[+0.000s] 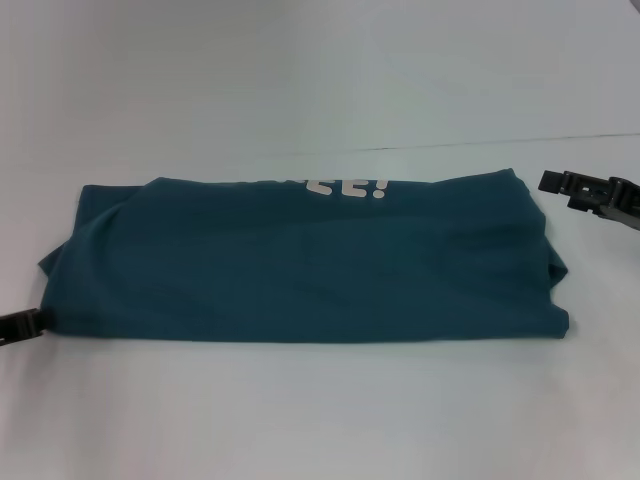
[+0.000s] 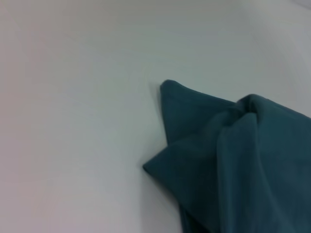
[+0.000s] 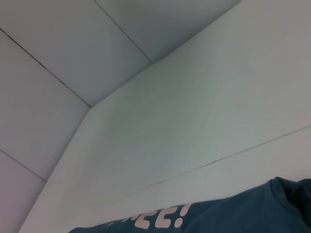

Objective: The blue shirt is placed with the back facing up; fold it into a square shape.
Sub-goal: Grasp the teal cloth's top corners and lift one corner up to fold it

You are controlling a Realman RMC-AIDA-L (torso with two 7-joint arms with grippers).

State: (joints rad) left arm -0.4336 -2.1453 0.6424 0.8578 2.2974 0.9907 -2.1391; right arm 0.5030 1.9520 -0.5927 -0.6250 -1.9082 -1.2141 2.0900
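Dark teal-blue knit T-shirt (image 1: 300,265) lies folded into long band across middle of my white table (image 1: 320,410).

Head view: my left gripper (image 1: 18,325) at shirt's left end, my right gripper (image 1: 592,193) just off right end; cannot tell finger state of either.

Left wrist view alone shows bunched folded corner. Right wrist view shows white lettering (image 3: 158,217) and pale wall panels (image 3: 43,97) beyond table.

A plain white table (image 1: 320,420) meets pale wall panels (image 3: 58,58) split by thin dark seams.
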